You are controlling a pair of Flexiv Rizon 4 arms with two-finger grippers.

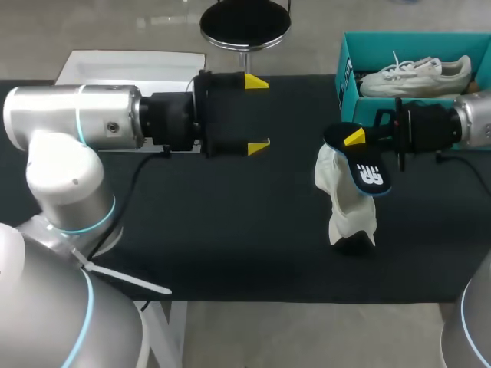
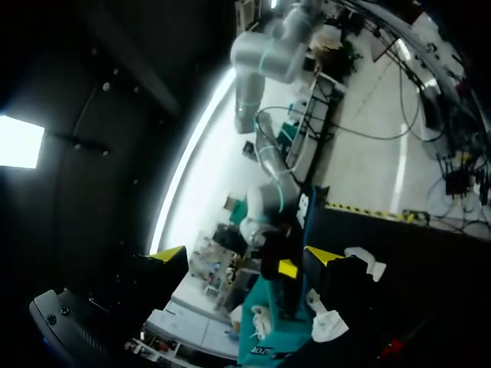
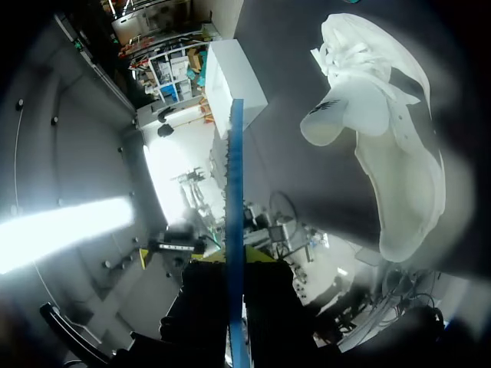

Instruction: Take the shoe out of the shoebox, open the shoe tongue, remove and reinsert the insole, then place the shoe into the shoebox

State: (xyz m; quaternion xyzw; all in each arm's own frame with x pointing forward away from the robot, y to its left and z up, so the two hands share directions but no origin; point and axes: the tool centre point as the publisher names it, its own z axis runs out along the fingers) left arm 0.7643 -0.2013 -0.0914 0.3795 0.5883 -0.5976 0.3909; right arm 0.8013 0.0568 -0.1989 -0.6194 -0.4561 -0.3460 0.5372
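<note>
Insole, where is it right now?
In the head view the insole is right of centre, pinched in the right gripper, hanging over the white shoe that lies near the teal shoebox.

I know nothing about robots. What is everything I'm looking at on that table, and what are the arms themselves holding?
loose shoe: one, white, on the table in front of the shoebox, below the insole.
insole: one, dark with a white mark, held over the loose shoe.
boxed shoe: one, white, lying inside the shoebox.
shoebox: one, teal, open, at the table's far right.
table: one, black.
left gripper: one, black with yellow tips, fingers open and empty, over the table's far middle.
right gripper: one, black with yellow tips, fingers shut on the insole.
</note>
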